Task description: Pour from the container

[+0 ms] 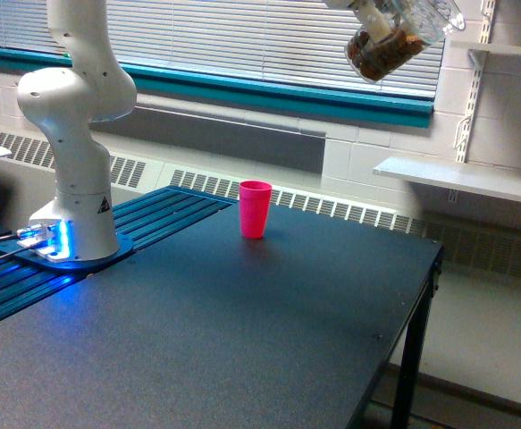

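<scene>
Exterior view, nearest first: the dark table (242,340) is lying bare in front, the robot base (72,228) standing at nine o'clock, a pink cup (255,208) waiting upright near the far edge. High at one o'clock the container (387,46), clear and holding brown contents, is hanging tilted, well off from the cup. The claw is mostly out of frame; I cannot tell its grip. Tipping further here risks spilling onto the table.

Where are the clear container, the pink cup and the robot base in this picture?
clear container (387,49), exterior view, on its brown-filled lower part.
pink cup (255,210), exterior view, on the middle of its side wall.
robot base (74,234), exterior view, on the white pedestal near the blue light.
</scene>
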Controlling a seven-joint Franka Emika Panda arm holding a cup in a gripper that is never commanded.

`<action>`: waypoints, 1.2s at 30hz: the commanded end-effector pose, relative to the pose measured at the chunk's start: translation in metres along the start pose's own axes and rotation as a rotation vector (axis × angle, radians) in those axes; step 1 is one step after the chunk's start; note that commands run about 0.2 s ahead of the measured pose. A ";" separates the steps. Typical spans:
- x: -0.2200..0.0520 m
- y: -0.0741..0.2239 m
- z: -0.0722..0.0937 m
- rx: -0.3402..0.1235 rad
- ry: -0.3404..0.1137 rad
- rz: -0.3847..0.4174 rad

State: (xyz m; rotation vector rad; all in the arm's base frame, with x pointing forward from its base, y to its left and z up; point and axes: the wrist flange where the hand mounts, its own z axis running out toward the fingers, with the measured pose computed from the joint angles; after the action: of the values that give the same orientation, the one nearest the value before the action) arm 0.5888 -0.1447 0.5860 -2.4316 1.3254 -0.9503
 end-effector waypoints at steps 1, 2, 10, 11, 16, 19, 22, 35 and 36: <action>-0.053 -0.054 -0.002 0.054 -0.060 0.018; -0.053 -0.054 -0.002 0.055 -0.059 0.024; -0.051 -0.055 -0.001 0.040 -0.063 0.073; -0.051 -0.056 0.000 0.042 -0.064 0.069; -0.053 -0.061 -0.002 0.030 -0.066 0.055; -0.057 -0.066 -0.005 0.027 -0.068 0.048; -0.063 -0.073 -0.009 0.027 -0.068 0.036; -0.113 -0.090 -0.038 0.007 -0.071 -0.021; -0.118 -0.091 -0.041 0.004 -0.072 -0.026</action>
State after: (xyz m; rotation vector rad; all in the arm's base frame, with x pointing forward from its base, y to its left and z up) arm 0.5936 -0.0288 0.5943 -2.4737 1.2859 -0.8594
